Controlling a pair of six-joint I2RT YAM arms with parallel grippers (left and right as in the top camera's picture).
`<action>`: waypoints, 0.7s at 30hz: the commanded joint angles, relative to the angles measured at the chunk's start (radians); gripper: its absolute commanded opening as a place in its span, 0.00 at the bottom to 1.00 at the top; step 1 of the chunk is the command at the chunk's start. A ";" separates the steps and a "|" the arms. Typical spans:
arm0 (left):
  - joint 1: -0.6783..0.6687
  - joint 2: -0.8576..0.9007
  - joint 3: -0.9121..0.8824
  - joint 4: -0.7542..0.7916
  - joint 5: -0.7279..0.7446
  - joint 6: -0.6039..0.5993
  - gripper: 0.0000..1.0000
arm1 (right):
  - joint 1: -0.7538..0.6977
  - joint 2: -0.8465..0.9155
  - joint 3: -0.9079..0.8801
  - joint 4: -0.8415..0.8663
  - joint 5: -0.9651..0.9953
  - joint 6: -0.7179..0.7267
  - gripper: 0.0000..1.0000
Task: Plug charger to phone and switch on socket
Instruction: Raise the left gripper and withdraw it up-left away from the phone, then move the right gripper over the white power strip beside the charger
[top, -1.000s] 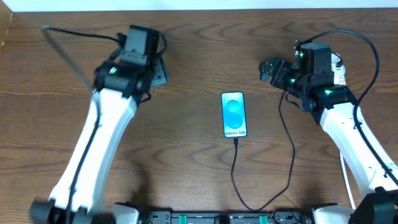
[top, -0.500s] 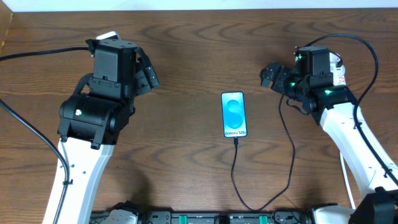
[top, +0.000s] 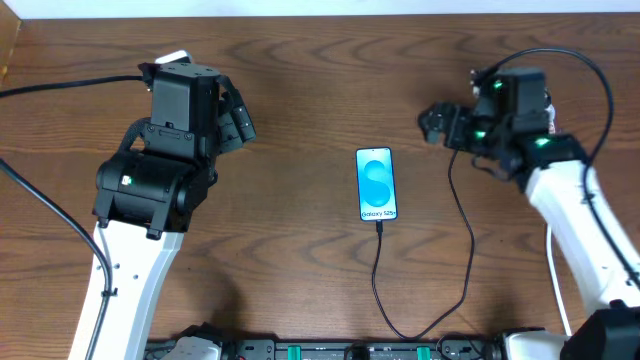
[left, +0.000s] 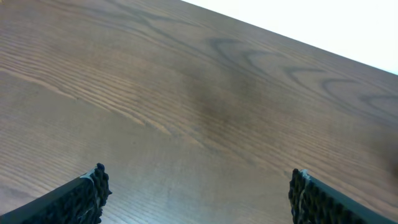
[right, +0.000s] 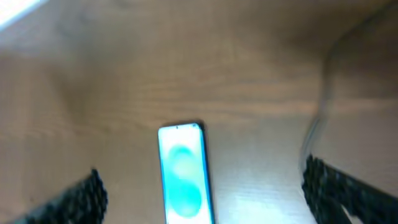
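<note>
- From the overhead view, the slim rectangular phone with a black edge and bright blue screen (top: 376, 183) lay flat near the middle of the dark wood-grain worktop (top: 320, 80), between your two arms and touched by neither.
- The long thin black charger cable (top: 470, 255) met the phone's lower short edge. From there it ran down toward the near edge of the worktop, looped, and climbed on the right until it passed under your right wrist, where you lost sight of it.
- Your left pincer (top: 234, 120) hung over bare wood, well to the left of the phone. Your right pincer (top: 436, 122) sat up and to the right of the phone, just beside the rising cable and pointing left.
- Through the left wrist camera, your left pincer (left: 199, 180) was spread wide. Its two black ribbed fingers (left: 84, 196) stood at the lower corners, with only worktop grain (left: 205, 106) between them.
- Through the right wrist camera, the picture was blurred. Your right pincer (right: 202, 175) was spread and pinching nothing, with the blue-screened phone (right: 183, 171) lying on the worktop below the gap between its fingers (right: 339, 190).
- A faint dark line of the cable (right: 317, 124) ran just inside the right-hand finger, apart from the phone.
</note>
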 joint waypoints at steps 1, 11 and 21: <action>0.003 0.002 -0.006 -0.006 -0.021 0.010 0.93 | -0.121 -0.011 0.180 -0.175 -0.089 -0.195 0.99; 0.003 0.002 -0.006 -0.006 -0.021 0.010 0.94 | -0.412 0.059 0.477 -0.474 -0.086 -0.395 0.99; 0.003 0.002 -0.006 -0.006 -0.021 0.010 0.94 | -0.551 0.343 0.607 -0.547 -0.095 -0.531 0.99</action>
